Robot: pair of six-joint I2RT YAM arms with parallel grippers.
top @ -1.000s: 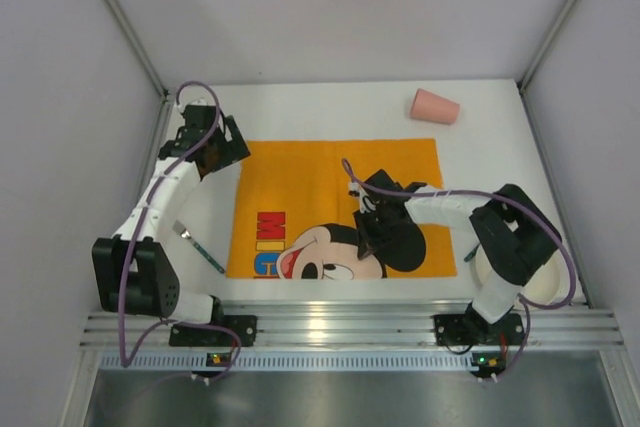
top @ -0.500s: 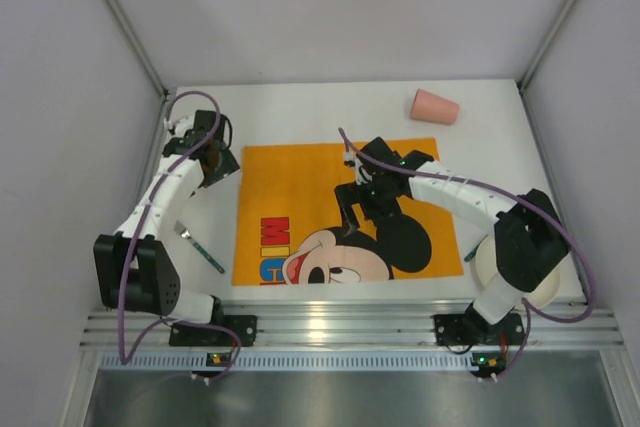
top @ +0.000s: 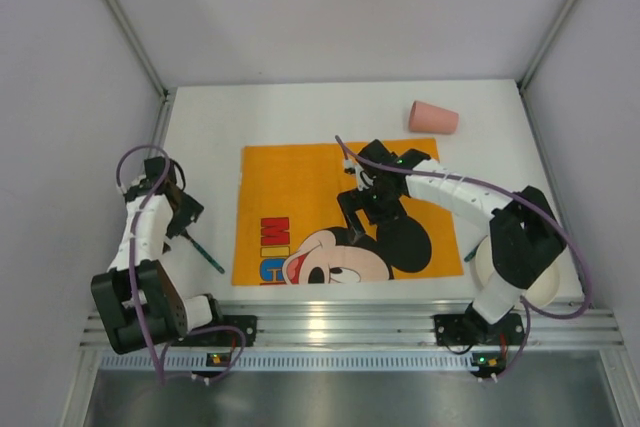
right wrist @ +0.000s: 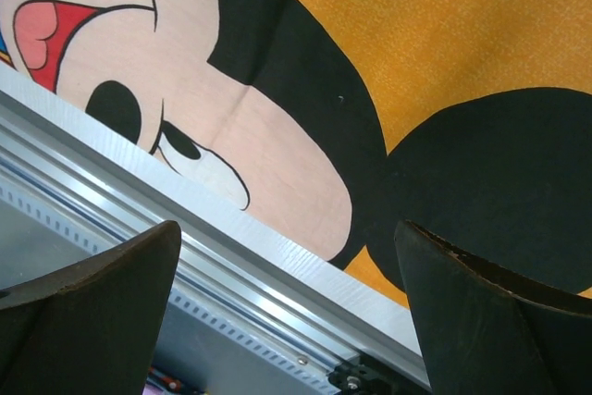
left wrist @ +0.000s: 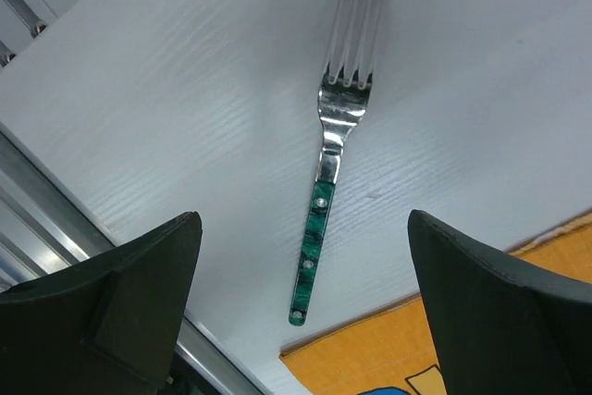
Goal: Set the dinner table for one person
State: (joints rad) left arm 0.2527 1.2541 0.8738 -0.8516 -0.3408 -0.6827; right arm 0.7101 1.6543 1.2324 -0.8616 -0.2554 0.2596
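The dinner table [top: 290, 112] is a white top with an orange Mickey Mouse cloth [top: 330, 187] spread flat on its middle. A fork [top: 205, 250] with a green handle lies on the bare white left of the cloth. My left gripper [top: 180, 215] hovers open over the fork [left wrist: 328, 201], whose handle end points between the fingers of the left gripper [left wrist: 310, 312]. My right gripper [top: 362, 209] hangs open above the cloth's Mickey face [right wrist: 277, 136]. Nothing is between the fingers of the right gripper [right wrist: 287, 312].
A pink cup [top: 433, 118] lies on its side at the far right, beyond the cloth. A white round dish [top: 548, 292] sits at the near right, partly under the right arm. The ridged aluminium rail [top: 330, 325] runs along the near edge [right wrist: 185, 256].
My left arm has swung back from the cloth's far left corner to above the fork. My right gripper has opened and moved up the cloth. The cloth sits slightly further right.
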